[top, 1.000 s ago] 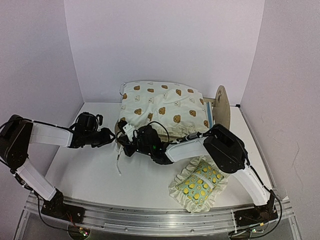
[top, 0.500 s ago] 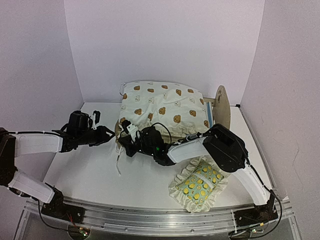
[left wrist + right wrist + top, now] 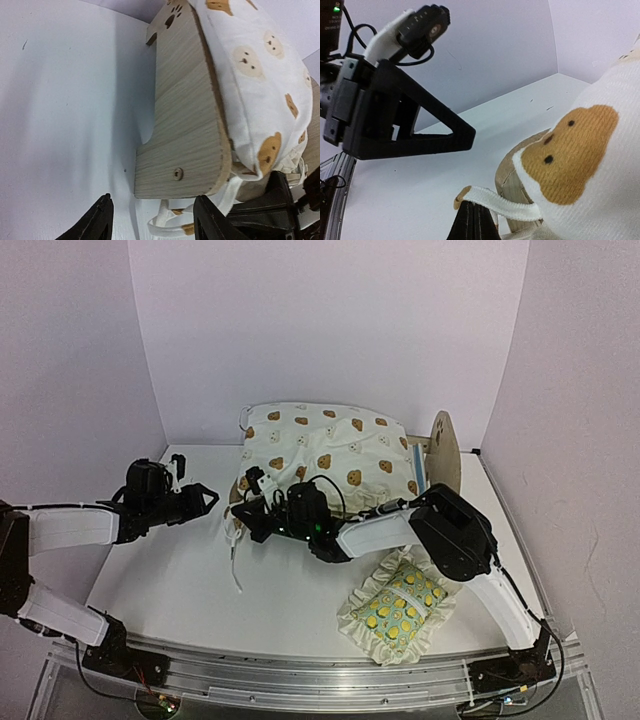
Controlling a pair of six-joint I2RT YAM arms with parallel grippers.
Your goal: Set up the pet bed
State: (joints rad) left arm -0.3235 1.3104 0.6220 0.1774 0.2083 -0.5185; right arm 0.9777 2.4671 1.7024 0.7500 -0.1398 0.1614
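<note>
Centrally, pet bed (image 3: 444, 448): stands at the back middle of the table (image 3: 180, 580), with a paw-print board upright at its right end and another wooden end board facing the left arm.
Cushion (image 3: 325, 450): cream and bear-printed, it lies on the bed and bulges over the left end board.
Right gripper (image 3: 245, 523): jaws are closed tight on a white cushion tie (image 3: 502, 204) beside that end board.
Left gripper (image 3: 200, 497): jaws are parted and hold nothing; it sits just left of the end board, apart from it.
Pillow (image 3: 400, 605): lemon-printed and ruffled, it lies at the front right, well apart from the bed.
</note>
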